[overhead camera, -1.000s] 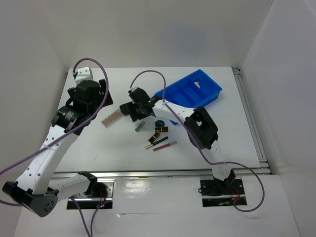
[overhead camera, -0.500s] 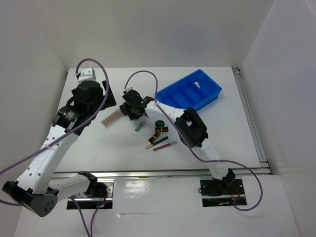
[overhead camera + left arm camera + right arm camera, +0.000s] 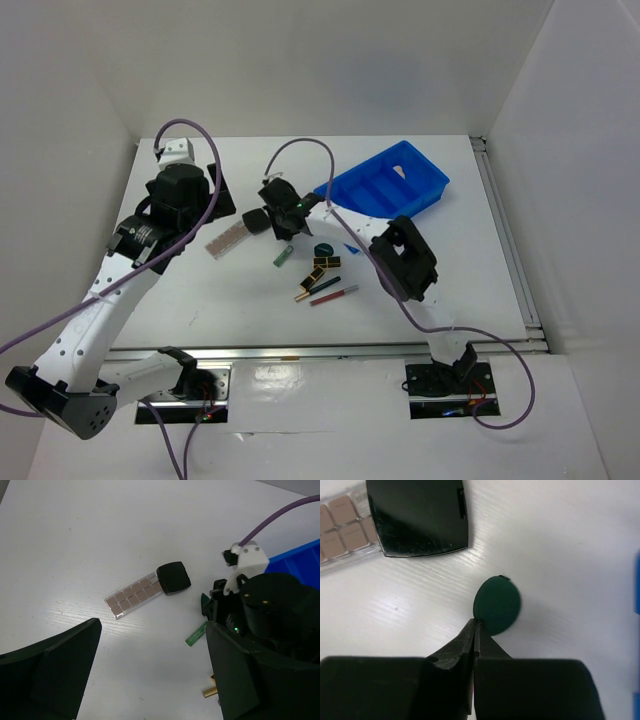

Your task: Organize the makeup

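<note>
right gripper [image 3: 476,630]: jaws together, tips at lower-left edge of dark green oval sponge [image 3: 496,605] | glossy black square compact [image 3: 417,515]: upper left | left gripper [image 3: 152,630]: jaws wide apart

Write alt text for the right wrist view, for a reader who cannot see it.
The right gripper, shut, has its tips at the lower edge of a dark green oval sponge on the white table; whether it pinches the sponge is unclear. At upper left lies a black square compact, its edge against a clear strip of pinkish squares.
</note>
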{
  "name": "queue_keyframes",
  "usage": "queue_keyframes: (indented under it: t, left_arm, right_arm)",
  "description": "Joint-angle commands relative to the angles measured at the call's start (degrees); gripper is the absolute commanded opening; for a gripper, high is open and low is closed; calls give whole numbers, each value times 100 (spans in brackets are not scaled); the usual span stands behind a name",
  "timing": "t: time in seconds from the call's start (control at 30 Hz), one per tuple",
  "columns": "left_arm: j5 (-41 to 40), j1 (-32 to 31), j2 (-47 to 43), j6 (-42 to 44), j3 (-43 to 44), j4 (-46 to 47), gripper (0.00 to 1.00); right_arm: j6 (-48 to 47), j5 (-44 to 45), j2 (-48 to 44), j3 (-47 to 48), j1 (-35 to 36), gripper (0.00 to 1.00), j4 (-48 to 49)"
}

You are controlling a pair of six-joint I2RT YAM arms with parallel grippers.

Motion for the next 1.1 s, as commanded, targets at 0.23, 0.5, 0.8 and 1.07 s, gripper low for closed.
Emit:
queue_keyframes:
  t: [0.23, 0.5, 0.8, 1.07]
  left_arm:
    - [6, -11, -194, -55, -183, 365, 100]
    - [-56, -11, -89, 59, -131, 285, 100]
    - [-56, -11, -89, 59, -131, 285, 100]
    - [58, -11, -27, 59, -183, 285, 100]
  right_arm:
    - [226, -107, -2132, -540, -1165, 0, 509]
    - [287, -168, -2353, -610, -2642, 0, 580]
    - [226, -282, -1536, -13, -3855, 0, 430]
    - [226, 199, -1078, -12, -4208, 0, 430]
